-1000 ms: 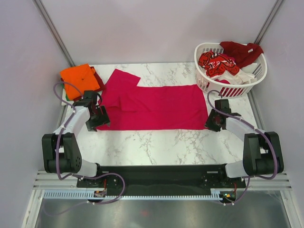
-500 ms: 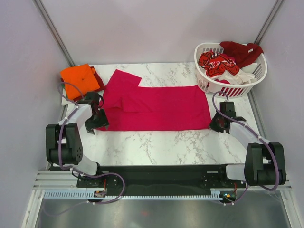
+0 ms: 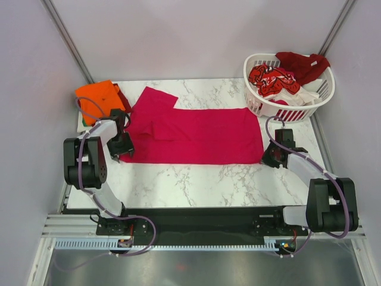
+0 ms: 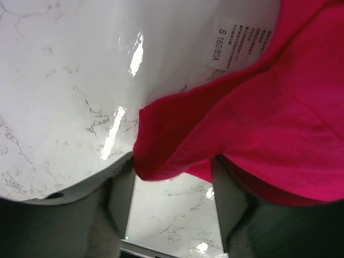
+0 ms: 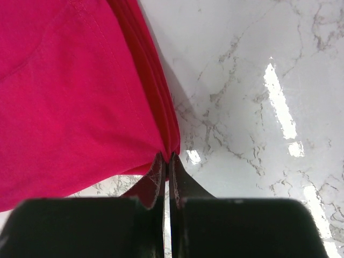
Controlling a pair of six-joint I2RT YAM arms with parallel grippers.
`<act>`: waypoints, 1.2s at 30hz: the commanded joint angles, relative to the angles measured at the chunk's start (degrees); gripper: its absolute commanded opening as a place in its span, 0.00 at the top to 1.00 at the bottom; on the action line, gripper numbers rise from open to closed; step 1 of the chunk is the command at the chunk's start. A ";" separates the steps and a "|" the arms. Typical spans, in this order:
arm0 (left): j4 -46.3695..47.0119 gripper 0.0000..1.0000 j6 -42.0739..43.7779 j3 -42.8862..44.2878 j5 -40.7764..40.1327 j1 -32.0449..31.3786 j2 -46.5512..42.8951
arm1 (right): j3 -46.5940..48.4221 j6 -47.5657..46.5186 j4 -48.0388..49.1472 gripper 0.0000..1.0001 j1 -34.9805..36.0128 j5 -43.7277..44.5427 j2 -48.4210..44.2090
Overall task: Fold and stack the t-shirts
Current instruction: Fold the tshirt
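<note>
Orange shirt [image 3: 98, 96] is stacked at upper left. Left gripper [image 4: 173, 185] is spread around a corner of the magenta shirt [image 3: 196, 134], which is laid flat at center. Right gripper [image 5: 167, 159] is pressed together, with the shirt's right edge pinched.

I count one magenta t-shirt [image 3: 196, 134], one orange t-shirt [image 3: 98, 98], one basket [image 3: 286, 111] with three more: red-patterned t-shirt [image 3: 271, 79], dark red t-shirt [image 3: 302, 62], white t-shirt [image 3: 306, 95].

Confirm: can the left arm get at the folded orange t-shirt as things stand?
Probably yes. The orange t-shirt lies just beyond the left end effector, with nothing between them. But its open fingers straddle a corner of the magenta t-shirt, which it would have to leave first.
</note>
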 commanded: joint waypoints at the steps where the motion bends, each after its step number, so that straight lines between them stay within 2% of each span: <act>1: 1.55 0.43 0.36 3.48 -1.50 0.09 2.78 | -0.29 -0.57 1.84 1.00 -0.21 -1.31 0.82; 3: 1.64 0.54 0.97 4.80 -1.06 0.18 4.18 | -0.29 -0.57 2.11 1.00 -0.29 -1.58 1.17; 4: 2.08 0.73 1.06 5.06 -0.71 0.09 4.36 | -0.37 -0.48 2.28 1.00 -0.29 -1.58 1.26; 5: 2.43 0.79 1.15 5.33 0.16 0.18 4.54 | -0.37 -0.57 2.46 1.00 -0.21 -1.58 1.35; 6: 2.61 0.94 1.41 5.33 0.52 0.18 4.45 | -0.46 -0.48 2.55 1.00 -0.21 -1.49 1.44; 7: 2.96 0.98 1.41 5.33 0.70 0.18 4.28 | -0.38 -0.48 2.64 1.00 -0.29 -1.49 1.53; 12: 2.61 0.98 1.07 3.14 4.20 -0.17 0.07 | 0.76 -0.21 0.89 1.00 -0.29 -3.25 0.13; 16: 0.94 0.98 -1.66 -2.22 10.54 -0.17 -11.77 | 3.22 0.58 -4.91 1.00 -2.05 -4.39 -5.84; 17: -0.19 0.98 -2.27 -4.40 14.89 -0.08 -13.72 | 3.75 0.58 -7.79 1.00 -2.23 -4.31 -8.64; 20: -2.13 0.98 -3.77 -8.19 20.98 -0.26 -21.96 | 5.69 0.40 -13.95 1.00 -3.28 -2.56 -13.22; 23: -6.00 0.97 -4.65 -10.65 23.36 -0.17 -29.96 | 6.13 0.92 -18.35 1.00 -4.51 0.08 -17.35; 29: -12.41 0.88 -5.61 -16.80 29.52 -0.17 -39.92 | 6.04 5.14 -25.47 1.00 -5.04 1.58 -24.29; 32: -15.22 0.76 -6.40 -19.98 31.37 -0.26 -45.98 | 5.87 6.73 -29.16 1.00 -5.04 3.60 -27.55; 33: -16.02 0.63 -6.67 -20.42 31.98 -0.26 -48.87 | 5.95 7.08 -30.05 1.00 -5.04 3.69 -28.43; 34: -17.59 0.52 -6.67 -21.12 32.86 -0.35 -50.03 | 6.04 7.43 -30.84 0.95 -5.04 4.13 -29.22; 35: -18.22 0.32 -6.85 -21.12 34.87 -0.43 -51.43 | 6.30 7.87 -32.24 0.83 -5.04 5.09 -30.80; 36: -18.83 0.01 -6.85 -20.69 35.59 -0.43 -52.58 | 7.00 8.22 -32.78 0.66 -5.04 5.36 -31.60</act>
